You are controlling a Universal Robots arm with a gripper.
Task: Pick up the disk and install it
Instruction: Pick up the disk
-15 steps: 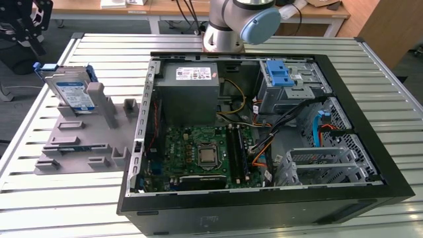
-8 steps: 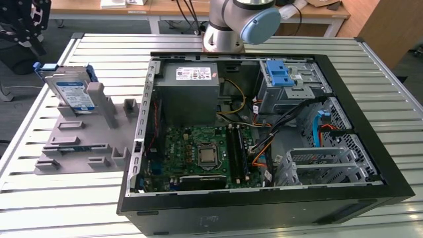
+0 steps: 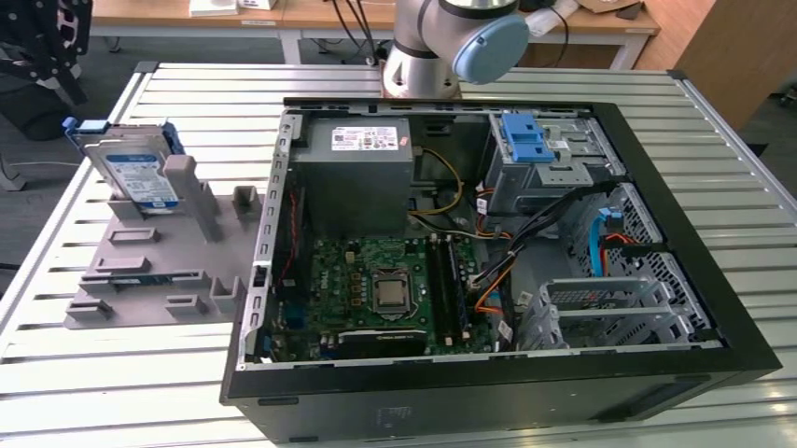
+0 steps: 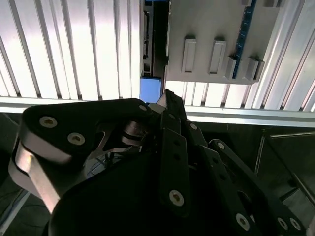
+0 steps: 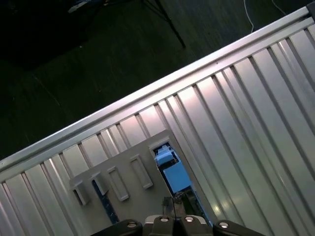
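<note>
Arm (image 3: 439, 42) rising from its base behind the open computer case (image 3: 498, 401), gripper (image 4: 165, 101) poised above the grey fixture (image 3: 156, 252), its fingers together, disk (image 3: 134, 168) upright in that fixture, at the exterior view's left.

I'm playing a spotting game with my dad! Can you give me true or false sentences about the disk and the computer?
1. The disk stands upright in the grey holder. True.
2. The disk is already inside the computer case. False: it sits outside the case, at the exterior view's left.
3. The computer case is closed up. False: it lies open, with the motherboard showing.
4. The table has a slatted top. True.
</note>
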